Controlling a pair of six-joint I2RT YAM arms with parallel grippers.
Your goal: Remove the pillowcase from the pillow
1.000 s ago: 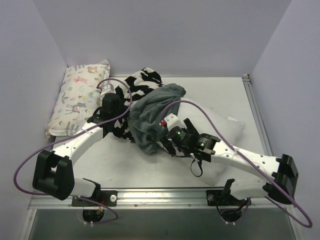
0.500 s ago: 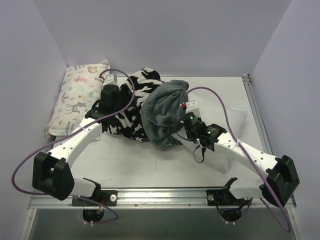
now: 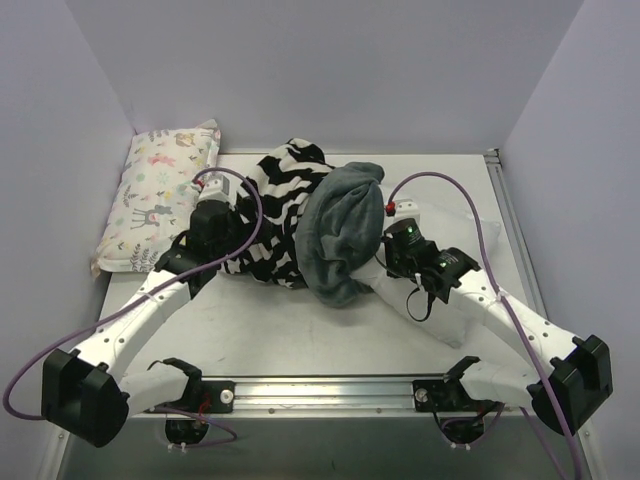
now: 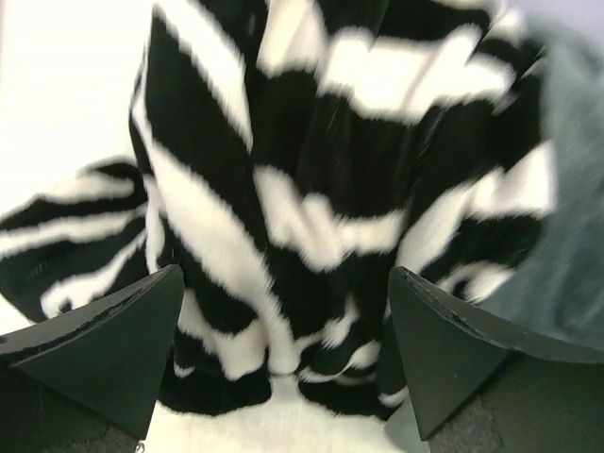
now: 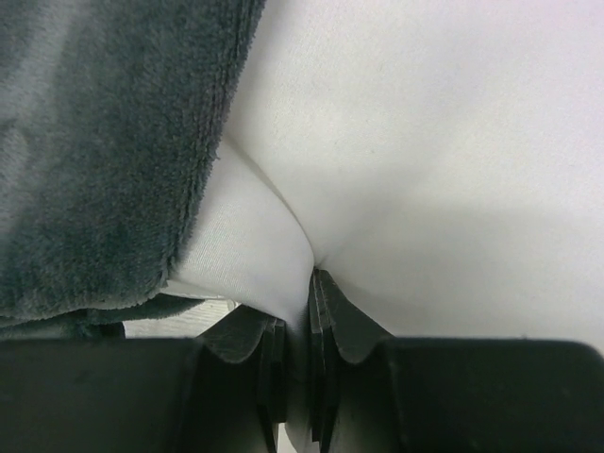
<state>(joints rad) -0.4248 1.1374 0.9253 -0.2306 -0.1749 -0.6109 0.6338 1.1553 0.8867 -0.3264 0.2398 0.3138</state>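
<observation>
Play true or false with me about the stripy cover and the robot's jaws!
1. The left jaws are wide open at the zebra-striped pillowcase. True.
2. The right jaws are open and empty. False: they are shut on a fold of the white pillow.
3. The animal-print pillow lies on the right side. False: it lies at the far left.
4. The pillowcase has a grey plush side too. True.
</observation>
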